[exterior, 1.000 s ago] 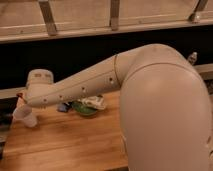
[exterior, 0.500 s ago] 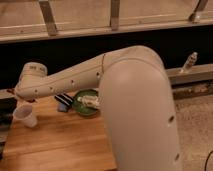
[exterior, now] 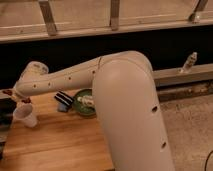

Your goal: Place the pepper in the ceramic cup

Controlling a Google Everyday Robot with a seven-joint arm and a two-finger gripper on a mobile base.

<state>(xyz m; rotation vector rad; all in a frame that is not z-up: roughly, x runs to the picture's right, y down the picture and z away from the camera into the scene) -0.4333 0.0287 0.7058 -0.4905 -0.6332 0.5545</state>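
End effector [exterior: 19, 97]: we see it closed on the slender dark red pepper [exterior: 25, 100].
Risk: we could clip the small white ceramic cup [exterior: 26, 116] rim just below, tipping it on the bench [exterior: 60, 145].

1. A dark green bowl [exterior: 85, 106] is seen on the wooden worktop [exterior: 65, 145].
2. A pale bottle-like item [exterior: 86, 101] lies in the bowl.
3. A dark striped object [exterior: 63, 98] sits just left of the bowl.
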